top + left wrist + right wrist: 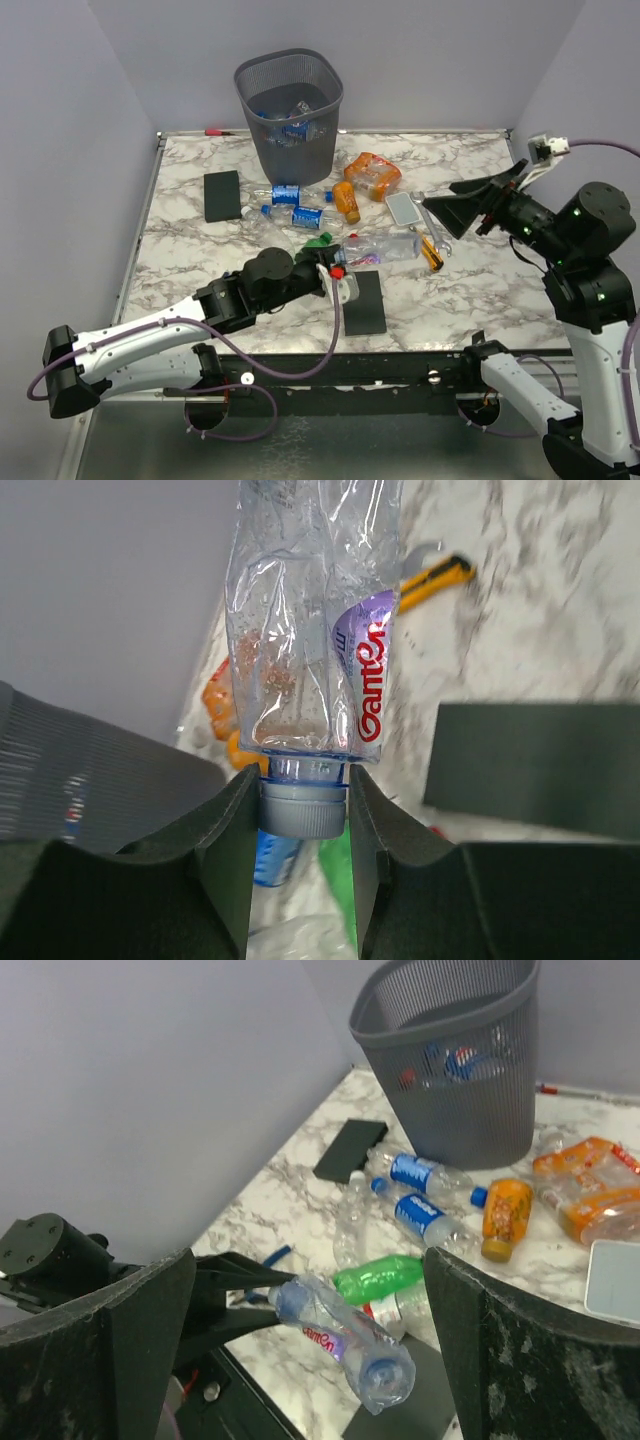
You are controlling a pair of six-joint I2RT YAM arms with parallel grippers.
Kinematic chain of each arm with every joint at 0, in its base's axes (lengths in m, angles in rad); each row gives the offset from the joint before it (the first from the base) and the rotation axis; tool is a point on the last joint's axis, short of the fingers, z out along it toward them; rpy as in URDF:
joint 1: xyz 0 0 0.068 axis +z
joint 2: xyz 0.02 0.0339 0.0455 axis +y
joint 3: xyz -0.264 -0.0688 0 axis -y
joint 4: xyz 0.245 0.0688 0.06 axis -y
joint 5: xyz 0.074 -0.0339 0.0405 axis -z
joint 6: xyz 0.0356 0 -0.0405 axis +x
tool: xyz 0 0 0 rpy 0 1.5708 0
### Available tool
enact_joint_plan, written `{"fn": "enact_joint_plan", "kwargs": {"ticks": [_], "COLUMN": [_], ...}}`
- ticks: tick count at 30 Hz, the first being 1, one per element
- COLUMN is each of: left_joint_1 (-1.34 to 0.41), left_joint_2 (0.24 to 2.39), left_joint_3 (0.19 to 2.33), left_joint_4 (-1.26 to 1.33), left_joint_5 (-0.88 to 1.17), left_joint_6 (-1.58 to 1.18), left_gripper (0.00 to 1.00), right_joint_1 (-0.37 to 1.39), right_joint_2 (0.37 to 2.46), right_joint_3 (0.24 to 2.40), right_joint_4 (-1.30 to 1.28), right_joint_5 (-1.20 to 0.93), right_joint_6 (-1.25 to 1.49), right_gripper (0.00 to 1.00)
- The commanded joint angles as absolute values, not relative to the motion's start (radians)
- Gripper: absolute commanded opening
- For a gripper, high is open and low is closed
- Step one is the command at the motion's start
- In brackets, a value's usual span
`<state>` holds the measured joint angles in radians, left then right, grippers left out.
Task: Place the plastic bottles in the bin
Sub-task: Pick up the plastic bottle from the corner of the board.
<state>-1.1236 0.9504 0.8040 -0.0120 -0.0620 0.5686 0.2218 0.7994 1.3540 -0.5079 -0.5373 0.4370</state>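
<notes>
Closest to my left wrist camera, the left hand (303, 810) is clamped narrow on the grey cap of a clear bottle (310, 630), one dark finger (225, 860) on each side of the cap. That bottle is crumpled, carries a purple-and-red label and points straight away from the hand. From the top view I see it stretched out to the right of the hand, near the middle of the marble surface (470, 290). From the right wrist view it looks raised over a black slab (365, 302), though I cannot tell whether its base end touches anything.

My right hand (445, 200) hangs over the right side of the surface with its jaws spread wide and nothing between them, aimed toward the pile.

The bin (290, 150) stands upright at the far edge, well apart from both hands, and I can make out a few bottles already lying inside it.

Just in front of the bin, two blue-labelled bottles (285, 194) lie side by side. A green bottle (320, 239) lies just beside the left hand. Right of those lie a small orange bottle (346, 201) and a larger orange bottle (372, 175). A second slab (222, 195) lies left of the bin, and a yellow knife (432, 253) lies near the held bottle's far end.
</notes>
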Motion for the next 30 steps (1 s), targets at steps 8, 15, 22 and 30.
{"fn": "enact_joint_plan", "kwargs": {"ticks": [8, 15, 22, 30], "left_joint_1": [-1.17, -1.171, -1.172, -1.171], "left_joint_2": [0.774, 0.787, 0.78, 0.784], "left_joint_3": [0.677, 0.71, 0.735, 0.768], "left_joint_4": [-0.142, -0.158, -0.187, -0.231], "left_joint_5": [-0.177, -0.085, -0.05, -0.043], "left_joint_6": [1.547, 1.566, 1.533, 1.535], "left_gripper": [0.0, 0.0, 0.0, 0.0], "right_joint_1": [0.261, 0.518, 0.686, 0.813], "right_joint_2": [0.94, 1.016, 1.023, 1.054], "right_joint_3": [1.224, 1.204, 1.168, 1.118], "right_joint_4": [-0.683, -0.747, -0.711, -0.686], "right_joint_5": [-0.902, -0.681, -0.373, -0.154], "right_joint_6": [0.303, 0.18, 0.134, 0.081], "right_gripper": [0.99, 0.96, 0.89, 0.76]}}
